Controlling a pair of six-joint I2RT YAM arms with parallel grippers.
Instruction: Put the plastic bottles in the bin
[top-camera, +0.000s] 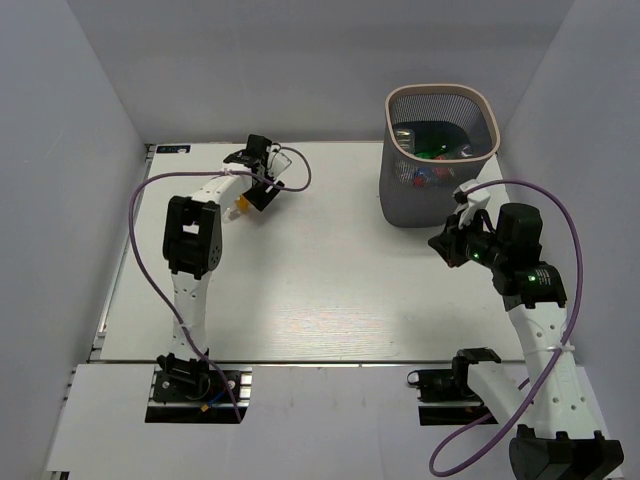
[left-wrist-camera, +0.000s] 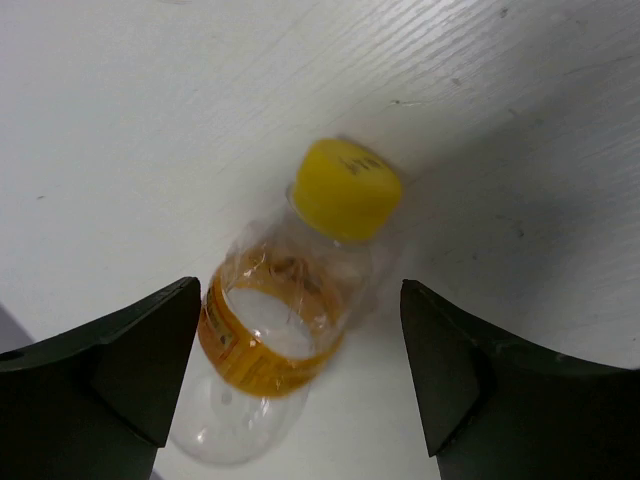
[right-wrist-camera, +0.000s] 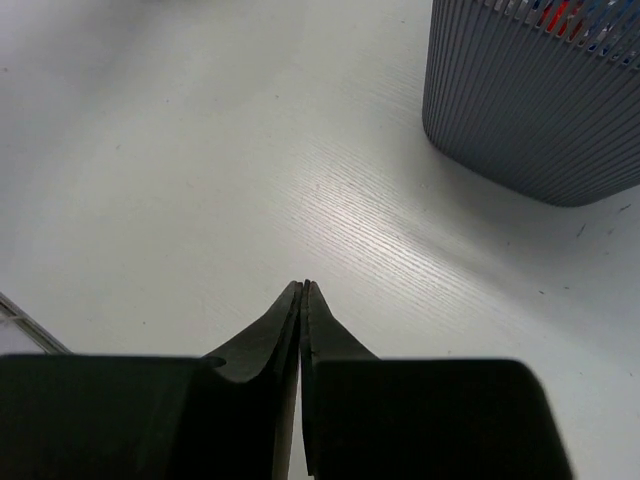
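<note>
The step in hand looks like the pick of a bottle that lies outside the bin. The left claw (left-wrist-camera: 300, 292) hangs open over a small clear plastic bottle (left-wrist-camera: 275, 340) with a yellow screw cap (left-wrist-camera: 346, 188) and an orange label band, one black finger (left-wrist-camera: 120, 365) on each side of it. I cannot tell whether either finger touches it.

The bottle lies on its side on the white wood-grain tabletop (top-camera: 330, 270) at the far left. It is well apart from the tall dark grey mesh bin (top-camera: 490, 112) with a beige rim, which stands at the far right. As I read it, the next move calls for closing squarely across the label band, lifting, and carrying the bottle across to the bin's mouth.

The bottle looks empty, thin-walled and a little crumpled near the shoulder, so it may give or roll under the squeeze. Green, red and blue pieces show inside the bin, likely other bottles, so the task seems well along. The right claw (right-wrist-camera: 302, 292) is closed on nothing, near the bin's near side.
</note>
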